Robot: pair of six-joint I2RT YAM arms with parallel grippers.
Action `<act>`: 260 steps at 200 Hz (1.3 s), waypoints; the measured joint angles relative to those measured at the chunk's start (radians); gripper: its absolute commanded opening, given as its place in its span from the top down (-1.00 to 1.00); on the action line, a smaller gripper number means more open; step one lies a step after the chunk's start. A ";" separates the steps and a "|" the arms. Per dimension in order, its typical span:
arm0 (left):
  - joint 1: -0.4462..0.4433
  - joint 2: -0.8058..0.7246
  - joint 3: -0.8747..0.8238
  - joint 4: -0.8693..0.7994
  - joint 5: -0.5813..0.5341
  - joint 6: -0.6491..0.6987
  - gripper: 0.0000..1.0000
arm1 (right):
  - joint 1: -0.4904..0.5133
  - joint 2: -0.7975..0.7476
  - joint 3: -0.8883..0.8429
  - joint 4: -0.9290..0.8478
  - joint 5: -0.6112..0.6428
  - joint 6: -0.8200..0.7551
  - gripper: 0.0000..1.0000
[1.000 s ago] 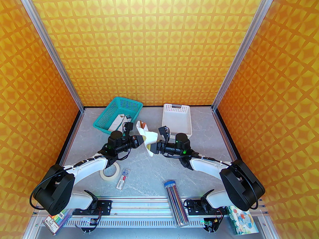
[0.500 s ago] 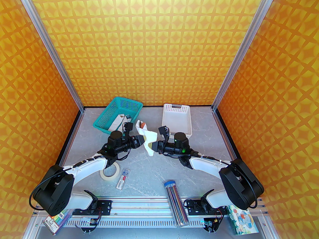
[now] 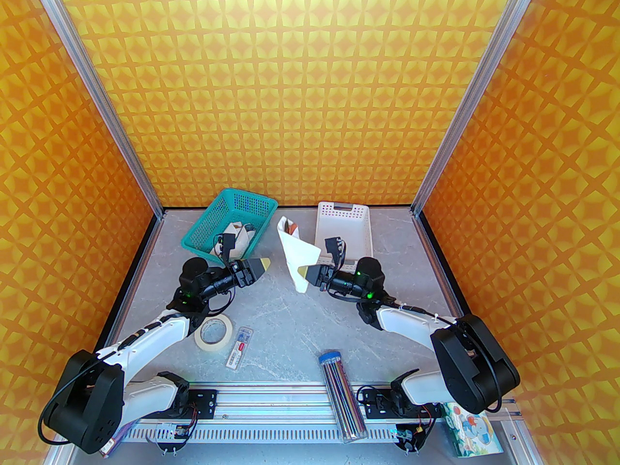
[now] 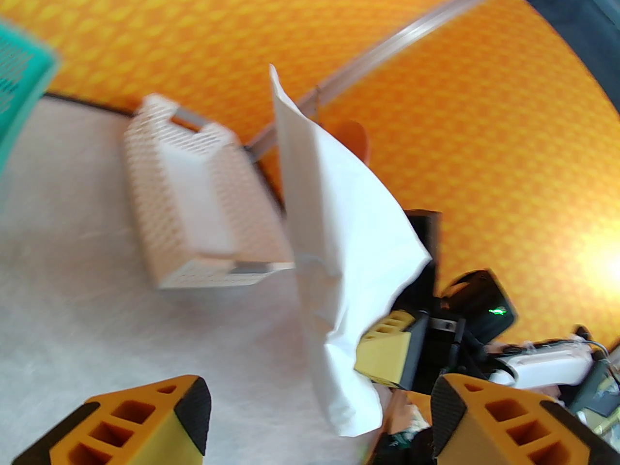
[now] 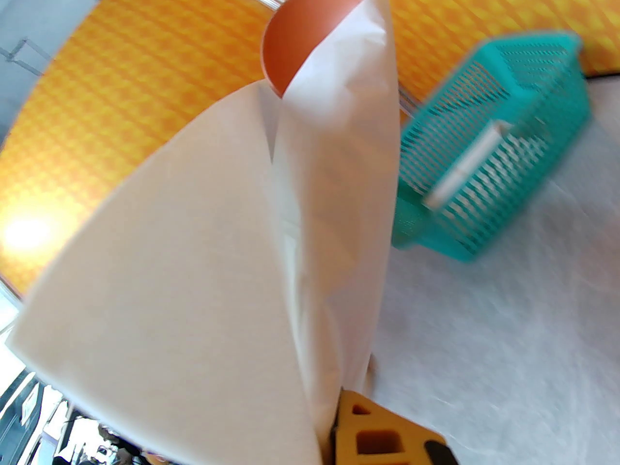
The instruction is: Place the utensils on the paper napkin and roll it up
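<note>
One spoon (image 5: pixel 300 32) tip above napkin (image 5: pixel 193 259), rest hidden; right gripper (image 3: pixel 306 273) clamped on it; left gripper (image 3: pixel 259 265) apart

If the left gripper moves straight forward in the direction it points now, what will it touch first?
Most likely the paper napkin, wrapped around the utensils and pinched near its lower end by the right gripper. The open left gripper points straight at it, though relative height is hard to judge.

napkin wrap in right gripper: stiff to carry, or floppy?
Probably floppy: the right gripper pinches the paper napkin near its lower end, and a loose flap fans out above. The spoon pokes from the open top, so tilting might let it slide out.
</note>
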 measured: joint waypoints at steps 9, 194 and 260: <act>0.000 0.010 0.000 0.068 0.018 -0.025 -0.59 | 0.000 0.000 0.000 0.052 -0.005 0.034 0.78; -0.087 0.231 0.095 0.550 0.096 -0.222 0.01 | 0.090 -0.029 0.055 0.163 -0.054 0.140 0.76; -0.100 0.241 0.105 0.550 0.097 -0.222 0.27 | 0.113 -0.028 0.063 0.164 -0.055 0.143 0.76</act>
